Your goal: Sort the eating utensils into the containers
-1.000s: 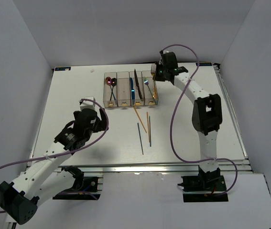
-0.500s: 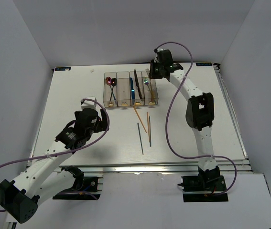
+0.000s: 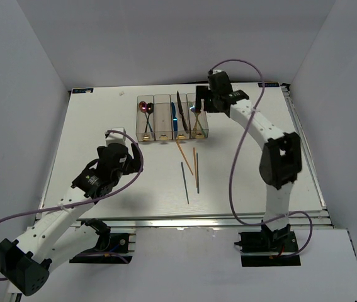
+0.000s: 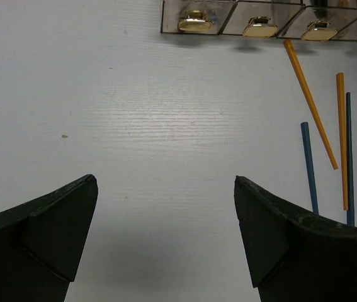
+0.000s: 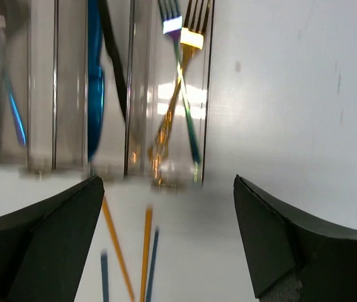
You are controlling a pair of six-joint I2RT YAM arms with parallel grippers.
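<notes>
The containers (image 3: 162,99) stand in a row at the back of the table. Two spoons (image 3: 145,109) lie in the leftmost bin, a blue knife (image 3: 173,114) and a black knife (image 3: 179,102) in the third. A gold fork (image 5: 177,94) and an iridescent fork (image 5: 187,119) lie crossed in the rightmost bin. My right gripper (image 3: 201,104) hovers open over that bin's far end, holding nothing. Two gold chopsticks (image 3: 185,157) and two blue chopsticks (image 3: 184,182) lie loose in front of the bins. My left gripper (image 3: 119,139) is open over bare table, left of them.
The second bin (image 5: 43,94) looks empty. Each bin has a gold mark (image 4: 194,22) at its near end. White walls enclose the table on three sides. The right arm's purple cable (image 3: 232,170) loops above the table's right half.
My right gripper has opened and let go of the gold fork, which now lies in the rightmost bin. It shifted slightly nearer. The left arm has not moved.
</notes>
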